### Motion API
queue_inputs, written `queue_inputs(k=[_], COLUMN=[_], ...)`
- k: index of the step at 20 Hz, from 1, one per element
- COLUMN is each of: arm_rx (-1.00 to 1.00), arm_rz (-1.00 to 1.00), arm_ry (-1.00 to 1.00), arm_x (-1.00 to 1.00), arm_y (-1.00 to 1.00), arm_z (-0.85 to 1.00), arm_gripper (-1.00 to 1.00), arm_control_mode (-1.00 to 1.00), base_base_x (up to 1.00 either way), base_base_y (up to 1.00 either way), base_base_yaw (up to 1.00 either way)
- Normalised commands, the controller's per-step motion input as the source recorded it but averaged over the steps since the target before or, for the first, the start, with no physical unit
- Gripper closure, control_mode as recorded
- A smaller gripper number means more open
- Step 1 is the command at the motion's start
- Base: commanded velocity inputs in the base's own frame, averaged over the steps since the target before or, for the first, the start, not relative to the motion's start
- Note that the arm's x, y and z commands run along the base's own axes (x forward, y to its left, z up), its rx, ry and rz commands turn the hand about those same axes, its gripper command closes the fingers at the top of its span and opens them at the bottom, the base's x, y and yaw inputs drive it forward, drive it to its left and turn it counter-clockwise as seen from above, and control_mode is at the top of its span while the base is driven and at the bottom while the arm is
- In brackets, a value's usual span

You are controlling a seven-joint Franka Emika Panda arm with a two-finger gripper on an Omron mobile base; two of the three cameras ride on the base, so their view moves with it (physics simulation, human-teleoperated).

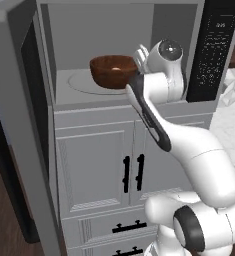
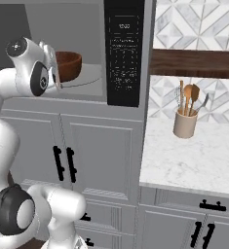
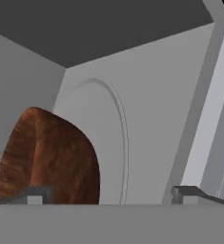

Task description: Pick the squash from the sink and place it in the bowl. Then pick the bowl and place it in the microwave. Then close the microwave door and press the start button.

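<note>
1. Since the microwave (image 1: 119, 55) stands open with its door (image 1: 24, 125) swung out to the left, the door-closing step is judged to be next in hand.
2. The bowl (image 1: 112, 71) is seen resting on the turntable (image 3: 96, 138) inside the cavity; placement is judged done.
3. The gripper (image 3: 111, 195) is spread wide beside the bowl, one fingertip (image 3: 35, 195) low against its wall, nothing pinched.
4. The squash (image 1: 116, 69) is taken to be the pale patch inside the bowl; too small to confirm.
5. Next move: the hand must be drawn clear of the cavity, then brought round behind the door to push it shut.
</note>
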Motion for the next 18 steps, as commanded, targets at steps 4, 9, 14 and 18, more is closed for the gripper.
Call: queue_inputs(k=[4, 9, 14, 18], arm_rx=[-0.29, -0.35, -0.32, -0.26], arm_rz=[-0.13, -0.21, -0.22, -0.25], arm_ry=[-0.05, 0.00, 0.00, -0.09], arm_x=[-0.23, 0.00, -0.03, -0.47], arm_y=[0.00, 0.01, 0.00, 0.00], arm_z=[-0.06, -0.09, -0.14, -0.01], arm_gripper=[-1.00, -1.00, -1.00, -1.00], arm_control_mode=[-1.00, -1.00, -1.00, -1.00], base_base_x=[0.00, 0.00, 0.00, 0.00], base_base_y=[0.00, 0.00, 0.00, 0.00], base_base_yaw=[0.00, 0.00, 0.00, 0.00])
